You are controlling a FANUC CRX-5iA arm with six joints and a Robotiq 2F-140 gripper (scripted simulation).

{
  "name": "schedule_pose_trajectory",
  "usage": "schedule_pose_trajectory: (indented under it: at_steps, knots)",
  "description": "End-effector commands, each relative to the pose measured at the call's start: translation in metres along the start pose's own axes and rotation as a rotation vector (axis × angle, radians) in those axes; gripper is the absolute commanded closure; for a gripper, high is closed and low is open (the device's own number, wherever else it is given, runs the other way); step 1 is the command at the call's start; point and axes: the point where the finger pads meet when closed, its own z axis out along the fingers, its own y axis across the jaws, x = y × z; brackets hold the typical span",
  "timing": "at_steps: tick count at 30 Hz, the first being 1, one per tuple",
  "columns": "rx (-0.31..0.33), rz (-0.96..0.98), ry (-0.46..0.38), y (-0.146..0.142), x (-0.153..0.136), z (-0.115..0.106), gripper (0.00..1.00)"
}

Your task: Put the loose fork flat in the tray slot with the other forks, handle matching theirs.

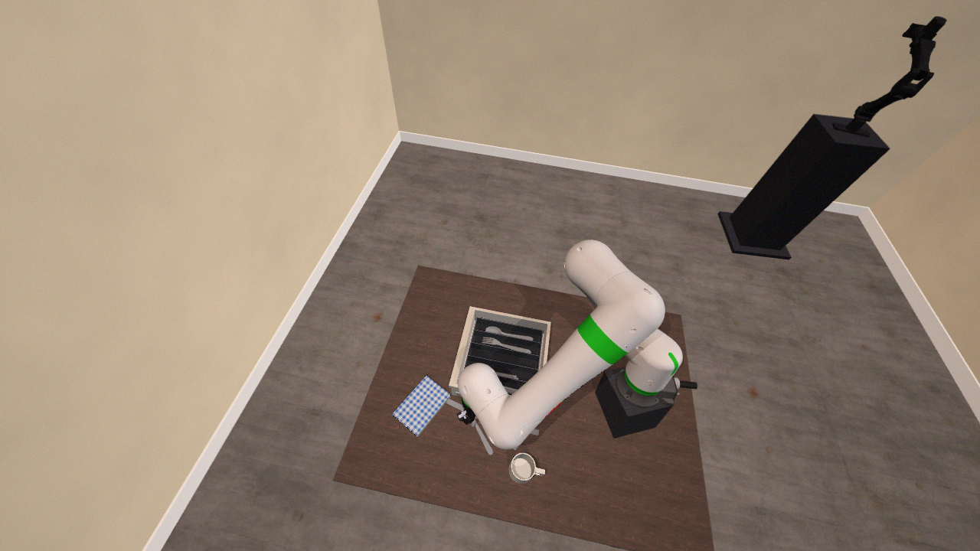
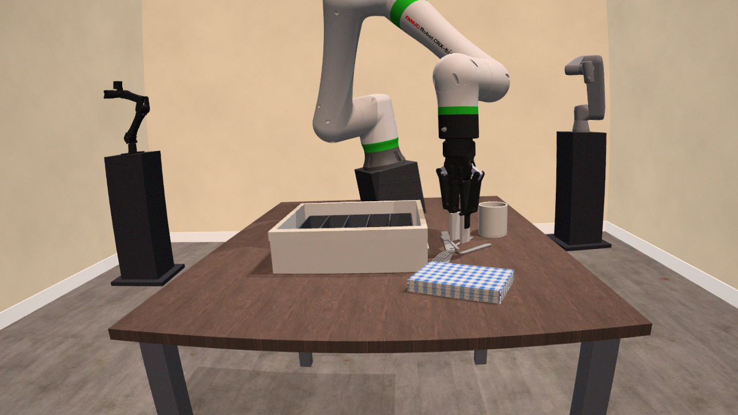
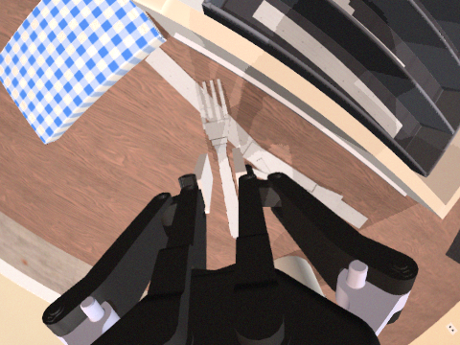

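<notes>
the loose fork (image 3: 220,134) lies flat on the table (image 2: 268,304) in the middle of the wrist view, tines toward the upper part of the frame, its handle running down between the fingertips. it rests just outside the cream wall of the tray (image 2: 348,247), which fills the upper right of that view, and at least one other piece of cutlery seems to cross under or beside it; exactly what that piece is, i cannot tell. the gripper (image 3: 222,188) hangs straight down over the handle with its fingers set narrowly apart, one on each side of the handle, holding nothing. i judge this to be the approach for a grasp, with the lift and the placing not yet done.

what could go wrong: the gap is only a little wider than the handle, so a small sideways error may land a fingertip on the fork and tip it or skid it toward the blue checked napkin (image 3: 73,48). closing low could also pinch the crossing cutlery and carry it into the tray. the mug (image 2: 492,219) stands near in the exterior view.
</notes>
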Motion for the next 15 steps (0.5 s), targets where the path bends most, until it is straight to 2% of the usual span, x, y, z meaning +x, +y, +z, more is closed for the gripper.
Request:
schedule_pose_trajectory:
  at_steps: [1,15]
  knots:
    - [0.000,0.000,0.000,-0.0002,0.0001,0.0029,0.84]
    - [0.000,0.000,0.000,-0.0003,0.0001,0.0090,0.84]
